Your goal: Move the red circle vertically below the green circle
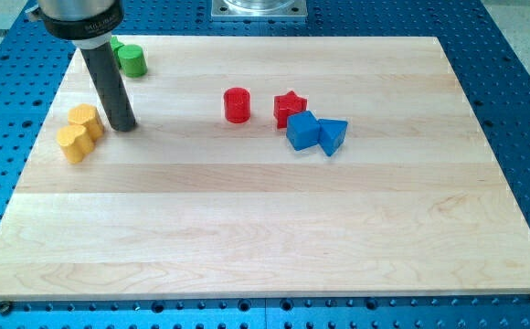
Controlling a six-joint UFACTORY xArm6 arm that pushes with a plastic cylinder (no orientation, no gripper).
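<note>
The red circle stands on the wooden board a little left of the view's centre, toward the top. The green circle stands near the board's top left corner, with another green block partly hidden behind the rod. My tip rests on the board below the green circle and far left of the red circle. It sits just right of the yellow blocks.
Two yellow blocks touch each other at the board's left side. A red star, a blue cube and a blue triangle cluster right of the red circle. The board's left edge is close to the yellow blocks.
</note>
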